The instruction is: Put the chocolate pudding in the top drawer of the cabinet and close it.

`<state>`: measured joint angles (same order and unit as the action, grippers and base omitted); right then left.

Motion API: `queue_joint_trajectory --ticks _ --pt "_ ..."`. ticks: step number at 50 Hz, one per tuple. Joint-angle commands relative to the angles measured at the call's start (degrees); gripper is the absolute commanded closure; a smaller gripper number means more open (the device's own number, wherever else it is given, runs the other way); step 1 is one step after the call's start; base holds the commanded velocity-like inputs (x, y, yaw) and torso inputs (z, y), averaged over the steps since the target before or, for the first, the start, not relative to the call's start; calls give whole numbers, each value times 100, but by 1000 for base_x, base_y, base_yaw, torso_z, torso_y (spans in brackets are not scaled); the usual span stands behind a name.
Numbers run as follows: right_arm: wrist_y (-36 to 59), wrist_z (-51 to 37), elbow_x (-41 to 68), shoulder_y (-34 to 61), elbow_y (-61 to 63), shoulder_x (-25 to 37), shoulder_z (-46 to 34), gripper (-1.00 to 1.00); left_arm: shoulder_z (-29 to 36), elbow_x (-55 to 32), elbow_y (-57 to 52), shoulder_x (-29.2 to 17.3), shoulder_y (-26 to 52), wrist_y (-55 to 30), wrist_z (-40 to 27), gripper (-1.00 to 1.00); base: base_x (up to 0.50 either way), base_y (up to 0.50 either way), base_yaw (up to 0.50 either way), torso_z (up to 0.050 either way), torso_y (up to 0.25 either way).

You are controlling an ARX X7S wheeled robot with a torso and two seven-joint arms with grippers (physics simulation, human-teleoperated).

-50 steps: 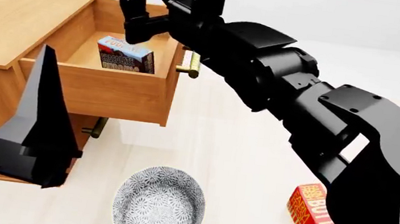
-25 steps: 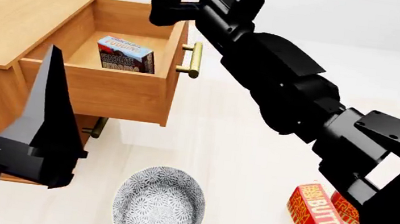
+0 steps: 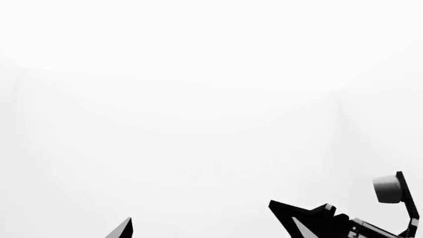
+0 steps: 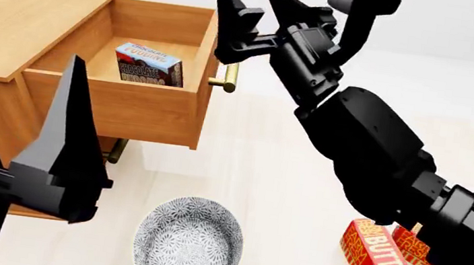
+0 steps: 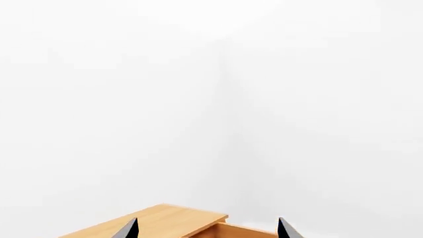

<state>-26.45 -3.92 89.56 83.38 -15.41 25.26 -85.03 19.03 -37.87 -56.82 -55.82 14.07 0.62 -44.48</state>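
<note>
pudding (image 4: pixel 148 64): in the open drawer (image 4: pixel 131 109), below-left of my right gripper (image 4: pixel 253 2)
right jaws: wide, empty, nearer arm
handle (image 4: pixel 228 77): long axis upright, below the jaws
left gripper (image 4: pixel 15 98): wide, empty

The top drawer (image 4: pixel 114 100) stands pulled out at frame left, its front clear; the right gripper (image 4: pixel 254 7) hangs beside its handle (image 4: pixel 228 77).

Showing are one cabinet (image 4: pixel 16 17), one chocolate pudding (image 4: pixel 148 64), one patterned bowl (image 4: pixel 188 242) and two butter boxes (image 4: pixel 377 261).
</note>
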Motion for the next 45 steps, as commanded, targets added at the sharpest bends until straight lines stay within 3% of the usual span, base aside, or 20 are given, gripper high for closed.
queue_joint_trajectory --ticks 1,15,23,32,42,45 --pt "-644 -760 -717 -448 931 744 -58 -100 157 -25 -5 84 241 -188 17 -100 0 0 0 0 0" --pt "-1388 -2039 -1718 -1117 1582 1608 -18 -100 452 -109 -72 291 797 -654 16 -100 0 0 0 0 0" --pt "-1933 -2479 -2565 -1799 1447 1723 -87 -100 631 -175 -178 359 1125 -977 -55 -100 0 0 0 0 0" --pt "-2386 -3810 -4582 -2718 1013 1779 -30 -100 917 -169 -254 471 1466 -1274 -169 -100 0 0 0 0 0" --pt "-3301 -5141 -6589 -4232 -446 1368 626 -100 1266 -113 -196 608 1797 -1506 -278 -100 0 0 0 0 0" --pt "-3351 -4902 -7209 -4971 -936 1063 1580 -100 1331 -53 -143 666 1812 -1508 -281 -100 0 0 0 0 0"
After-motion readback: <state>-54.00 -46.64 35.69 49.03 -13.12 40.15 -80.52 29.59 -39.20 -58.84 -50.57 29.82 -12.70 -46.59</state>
